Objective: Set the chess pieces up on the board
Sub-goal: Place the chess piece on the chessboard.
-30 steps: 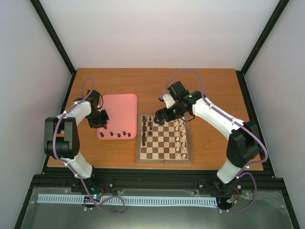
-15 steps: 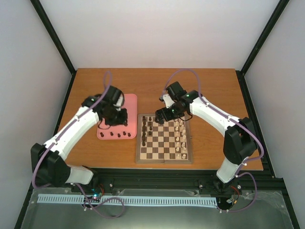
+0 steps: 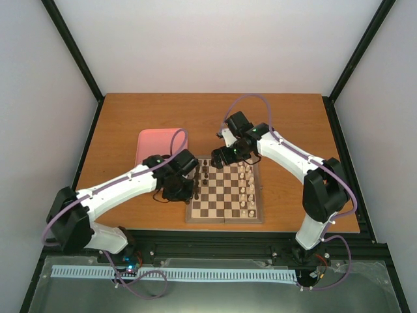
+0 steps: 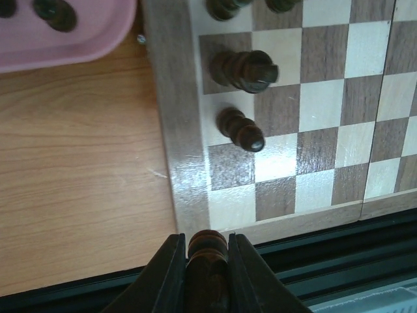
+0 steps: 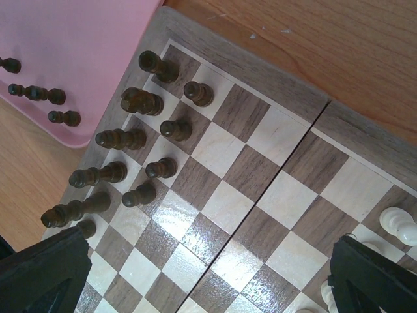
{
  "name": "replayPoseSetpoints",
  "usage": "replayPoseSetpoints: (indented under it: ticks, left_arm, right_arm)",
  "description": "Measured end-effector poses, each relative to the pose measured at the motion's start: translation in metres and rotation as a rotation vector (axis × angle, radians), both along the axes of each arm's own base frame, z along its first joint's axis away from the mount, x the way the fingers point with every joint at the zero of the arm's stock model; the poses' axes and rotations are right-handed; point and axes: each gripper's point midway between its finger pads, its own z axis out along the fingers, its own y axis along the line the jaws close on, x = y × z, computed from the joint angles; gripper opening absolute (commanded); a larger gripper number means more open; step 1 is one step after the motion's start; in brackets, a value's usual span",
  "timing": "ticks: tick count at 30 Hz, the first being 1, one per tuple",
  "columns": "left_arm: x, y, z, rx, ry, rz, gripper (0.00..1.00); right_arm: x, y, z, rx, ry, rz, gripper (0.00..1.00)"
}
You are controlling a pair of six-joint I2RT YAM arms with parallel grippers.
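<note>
Dark chess pieces [image 5: 140, 101] are mostly lined up along the left edge of the board [image 5: 260, 72]. A few sit on the pink tray [image 5: 85, 39] beside it, and the left gripper [image 4: 207, 242] is clamped on one more over the board's near left corner. The right gripper [image 5: 208, 261] hangs wide open above the board, holding nothing. It's all on an orange-brown wooden table [image 3: 293, 117] with plain white walls [image 3: 215, 45] and black frame posts [image 3: 71, 45] around it.

A brown wooden table [image 3: 293, 130] is shown. Two things are laid directly on it: the checkered wooden board [image 3: 225, 199], set near the middle toward the near edge, and a pink tray [image 3: 155, 140], placed just beside the board's far-left corner.
</note>
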Motion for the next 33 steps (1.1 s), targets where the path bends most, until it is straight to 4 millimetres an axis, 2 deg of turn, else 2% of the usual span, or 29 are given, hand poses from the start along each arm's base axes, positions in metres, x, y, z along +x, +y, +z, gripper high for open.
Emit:
replayPoseSetpoints:
  ticks: [7,33]
  left_arm:
    - [-0.007,-0.021,-0.024,0.05,0.018,-0.032,0.01]
    - [0.006,-0.024,-0.046,0.06,-0.032,0.002,0.01]
  right_arm:
    - [0.002,0.001,0.001,0.002,-0.007,-0.001,1.0]
    - [0.002,0.001,-0.001,0.007,-0.013,-0.001,1.0]
